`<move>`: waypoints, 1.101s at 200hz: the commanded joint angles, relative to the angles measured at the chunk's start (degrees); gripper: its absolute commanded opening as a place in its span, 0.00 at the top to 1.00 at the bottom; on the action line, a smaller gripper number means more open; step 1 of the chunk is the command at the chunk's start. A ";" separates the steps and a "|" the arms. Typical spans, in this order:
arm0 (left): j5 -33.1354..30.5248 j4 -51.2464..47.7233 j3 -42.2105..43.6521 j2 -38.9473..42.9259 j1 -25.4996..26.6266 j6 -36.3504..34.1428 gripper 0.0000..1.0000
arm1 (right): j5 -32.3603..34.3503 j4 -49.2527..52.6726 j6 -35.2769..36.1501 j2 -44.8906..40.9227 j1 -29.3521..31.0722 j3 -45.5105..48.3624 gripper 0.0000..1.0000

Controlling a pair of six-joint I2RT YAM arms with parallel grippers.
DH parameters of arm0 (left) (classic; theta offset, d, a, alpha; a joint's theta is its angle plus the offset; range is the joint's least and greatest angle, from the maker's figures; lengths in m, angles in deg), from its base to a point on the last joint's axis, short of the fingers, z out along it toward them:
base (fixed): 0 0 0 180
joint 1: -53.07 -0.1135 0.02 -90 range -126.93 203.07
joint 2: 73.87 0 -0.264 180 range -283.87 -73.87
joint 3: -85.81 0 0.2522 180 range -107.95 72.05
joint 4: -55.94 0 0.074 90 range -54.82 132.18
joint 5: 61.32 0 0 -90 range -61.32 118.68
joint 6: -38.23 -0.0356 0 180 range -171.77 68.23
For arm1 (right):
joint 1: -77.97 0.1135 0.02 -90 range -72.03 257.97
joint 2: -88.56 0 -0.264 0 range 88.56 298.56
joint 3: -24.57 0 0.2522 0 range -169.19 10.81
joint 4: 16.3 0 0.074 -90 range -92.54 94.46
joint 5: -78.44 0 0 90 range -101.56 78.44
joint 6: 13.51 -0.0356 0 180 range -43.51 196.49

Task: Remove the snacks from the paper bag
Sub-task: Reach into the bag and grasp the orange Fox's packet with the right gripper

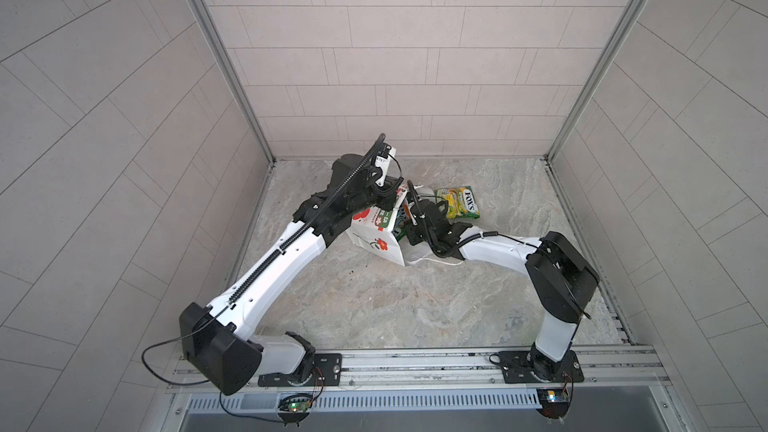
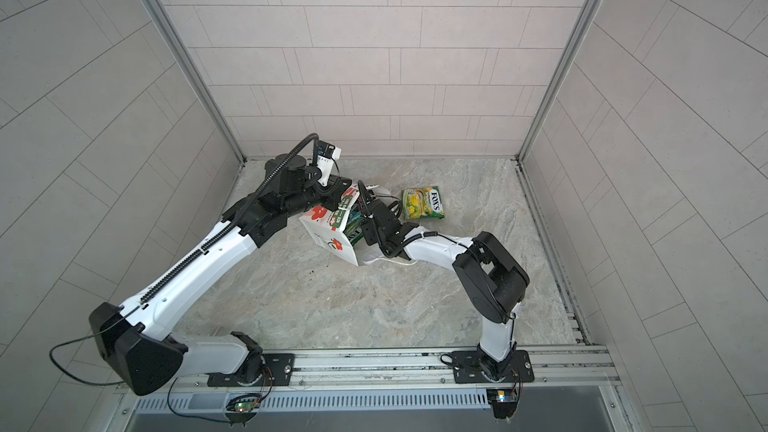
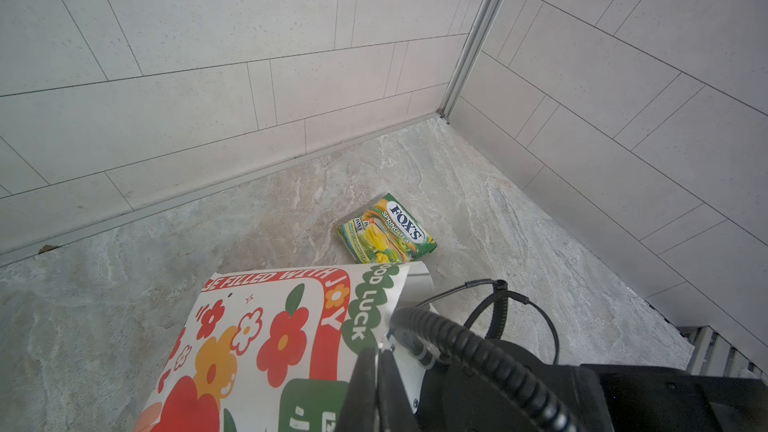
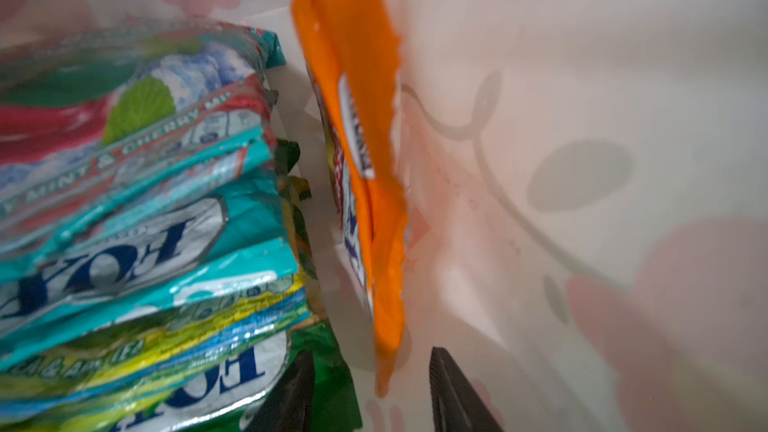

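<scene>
One green-yellow packet (image 1: 457,202) lies out on the table (image 1: 374,305), just beyond the mouth of the tilted paper bag (image 1: 374,238). My left gripper (image 3: 378,384) is pinched tight on the bag's rim. My right gripper (image 4: 372,396) is inside the bag with its jaws apart. The orange packet (image 4: 353,76) has its near end between them, clear of both, and the teal packets (image 4: 166,218) are stacked alongside.

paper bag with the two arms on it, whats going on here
The robot is emptying the paper bag, which is tipped over on the table. The left gripper is shut on its rim. The right gripper is inside, jaws open either side of the orange FOX'S packet's end. Teal packets are stacked beside it, and one Spring Tea packet lies out on the table.
</scene>
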 commanded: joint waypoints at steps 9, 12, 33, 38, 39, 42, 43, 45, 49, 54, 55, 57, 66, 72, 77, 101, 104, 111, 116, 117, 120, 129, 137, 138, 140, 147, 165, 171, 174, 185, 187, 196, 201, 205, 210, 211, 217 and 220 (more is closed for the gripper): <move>0.53 1.58 -0.20 1.65 0.04 0.35 1.00 | 1.36 -1.24 -0.52 2.19 0.28 -2.40 0.53; 0.48 1.58 -0.18 1.61 0.02 0.34 1.00 | 1.29 -1.25 -0.54 2.39 0.32 -2.64 0.53; 0.53 1.58 -0.15 1.71 0.09 0.36 1.00 | 1.23 -1.00 -0.43 3.90 0.30 -4.04 0.53; 0.56 1.59 -0.13 1.70 0.07 0.38 1.00 | 0.99 -0.91 -0.34 4.25 0.28 -4.32 0.53; 0.52 1.59 -0.13 1.70 0.04 0.35 1.00 | 0.96 -0.90 -0.30 4.37 0.32 -4.40 0.53; 0.52 1.60 -0.13 1.77 0.05 0.34 1.00 | 0.69 -0.86 -0.21 4.55 0.29 -4.65 0.53; 0.50 1.59 -0.18 1.82 0.03 0.33 1.00 | 0.64 -0.83 -0.19 4.61 0.28 -4.74 0.53; 0.55 1.56 -0.14 1.83 0.02 0.34 1.00 | 0.42 -0.82 -0.11 4.74 0.28 -4.91 0.53; 0.55 1.58 -0.21 1.80 0.04 0.33 1.00 | 0.13 -0.56 0.05 5.03 0.28 -5.20 0.54; 0.48 1.57 -0.16 1.86 0.04 0.31 1.00 | -0.08 -0.15 0.15 5.31 0.28 -5.57 0.54; 0.43 1.58 -0.15 1.86 0.03 0.31 1.00 | -0.10 -0.13 0.17 5.34 0.28 -5.60 0.54; 0.47 1.54 -0.14 1.87 0.07 0.31 1.00 | -0.16 -0.07 0.12 5.45 0.28 -5.74 0.54; 0.38 1.58 -0.19 1.78 0.10 0.25 1.00 | -0.53 -0.01 0.31 5.85 0.30 -5.96 0.54; 0.45 1.58 -0.11 1.87 0.04 0.31 1.00 | -1.02 0.06 0.64 6.14 0.23 -6.14 0.54; 0.47 1.54 -0.17 1.87 0.05 0.27 1.00 | -1.47 0.13 1.07 6.33 0.26 -6.35 0.54; 0.47 1.56 -0.09 1.89 0.02 0.25 1.00 | -3.40 1.13 2.25 7.33 -0.06 -7.56 0.56; 0.48 1.60 -0.05 1.87 0.02 0.24 1.00 | -3.62 1.26 2.29 7.46 -0.02 -7.81 0.56; 0.41 1.58 -0.11 1.81 0.03 0.26 1.00 | -3.89 1.75 2.52 7.81 -0.09 -8.37 0.59; 0.43 1.58 -0.12 1.85 0.08 0.31 1.00 | -3.92 2.05 2.71 8.08 -0.18 -8.70 0.60; 0.41 1.58 -0.13 1.81 0.05 0.31 1.00 | -3.96 2.11 2.72 8.13 -0.21 -8.74 0.61; 0.43 1.58 -0.10 1.79 0.02 0.26 1.00 | -3.91 2.23 2.77 8.22 -0.20 -8.91 0.62; 0.47 1.58 -0.10 1.79 0.02 0.30 1.00 | -3.90 2.31 2.96 8.41 -0.38 -9.13 0.69; 0.46 1.58 -0.09 1.81 0.03 0.26 1.00 | -4.03 2.33 3.13 8.29 -0.58 -9.22 0.79; 0.43 1.58 -0.07 1.79 0.02 0.24 1.00 | -4.06 2.38 3.15 8.24 -0.59 -9.22 0.81; 0.36 1.58 -0.05 1.81 0.07 0.25 1.00 | -4.12 2.43 3.23 8.15 -0.60 -9.26 0.83; 0.29 1.58 -0.05 1.93 0.06 0.18 1.00 | -4.26 2.44 3.45 7.76 -0.65 -9.09 0.90; 0.03 1.58 0.00 1.86 0.03 0.18 1.00 | -4.26 2.33 4.04 6.35 -0.73 -8.47 1.00; -0.10 1.58 0.04 1.79 0.02 0.12 1.00 | -4.37 2.38 4.27 5.84 -0.84 -8.22 1.00; -0.12 1.58 0.04 1.78 0.08 0.11 1.00 | -4.39 2.40 4.36 5.57 -0.86 -8.03 1.00; -0.24 1.57 -0.02 1.74 0.09 0.23 1.00 | -4.32 2.37 4.57 4.56 -0.85 -7.35 1.00; -0.23 1.58 0.03 1.70 0.06 0.16 1.00 | -4.34 2.29 4.62 4.29 -0.86 -7.32 1.00; -0.51 1.58 -0.02 1.76 0.03 0.21 1.00 | -4.67 2.43 4.72 3.47 -0.86 -6.70 1.00; -0.77 1.63 0.08 1.63 0.04 0.23 1.00 | -4.78 2.42 4.84 2.92 -0.84 -6.33 1.00; -0.93 1.63 0.12 1.61 0.08 0.29 1.00 | -4.97 2.39 4.82 2.48 -0.87 -6.09 1.00; -1.14 1.62 0.08 1.63 0.03 0.28 1.00 | -4.96 2.39 4.80 1.93 -0.87 -5.71 1.00; -1.17 1.65 0.06 1.62 0.07 0.30 1.00 | -5.00 2.37 4.73 1.85 -0.82 -5.66 1.00; -1.54 1.67 0.15 1.55 0.09 0.24 1.00 | -5.13 2.38 4.75 1.14 -0.89 -5.17 1.00; -1.81 1.67 0.20 1.52 0.03 0.30 1.00 | -5.21 2.43 4.69 0.77 -0.87 -4.96 1.00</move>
